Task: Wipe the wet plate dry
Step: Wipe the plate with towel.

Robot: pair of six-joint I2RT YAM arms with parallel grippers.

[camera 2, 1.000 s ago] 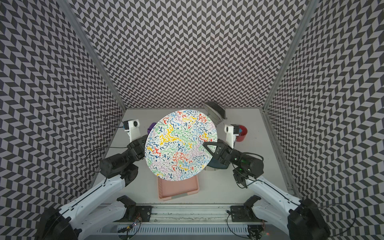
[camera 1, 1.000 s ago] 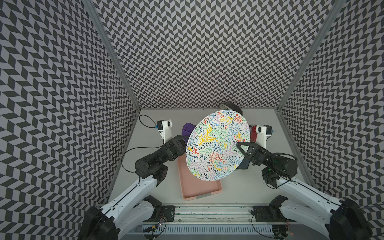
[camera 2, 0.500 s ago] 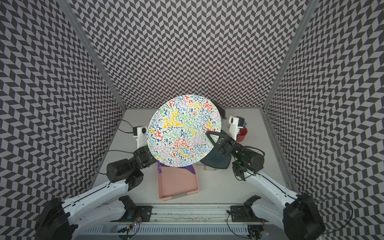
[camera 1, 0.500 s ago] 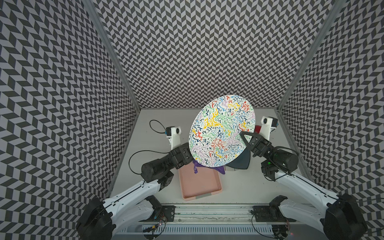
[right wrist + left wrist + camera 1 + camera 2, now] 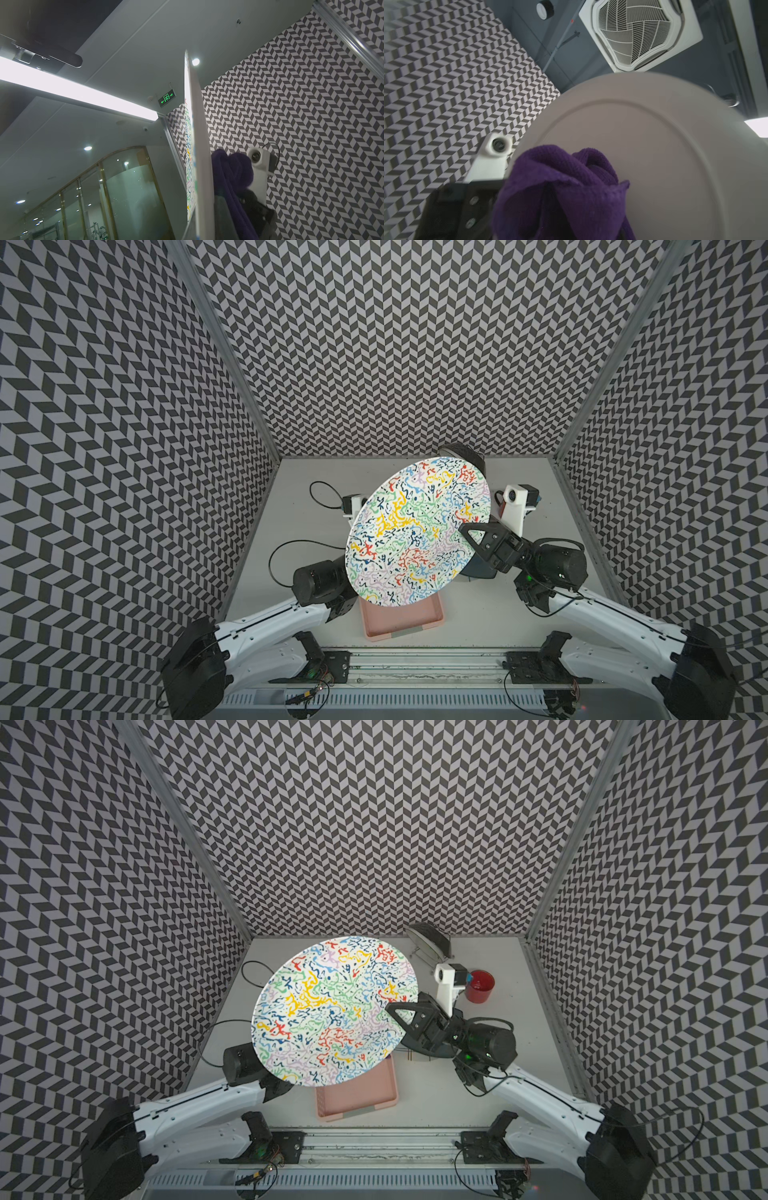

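Right gripper: my right gripper (image 5: 466, 529) is closed tight on the rim of the round plate with colourful squiggles (image 5: 415, 531).
Plate: up in the air, tilted, over the pink plastic tray (image 5: 399, 620).
Left gripper: my left gripper (image 5: 247, 197) is closed on the fuzzy purple cloth (image 5: 560, 187), which presses on the plate's plain white back.
Writing: a green sign (image 5: 166, 97) shows a running man between two arrows.

A pale grey table (image 5: 490, 626) is being used as the support. A pink tray (image 5: 401, 620) is being carried at its near edge, around the middle. A red cup (image 5: 480, 986) is being borne at the far right, and a dish rack (image 5: 430, 940) at the far edge.
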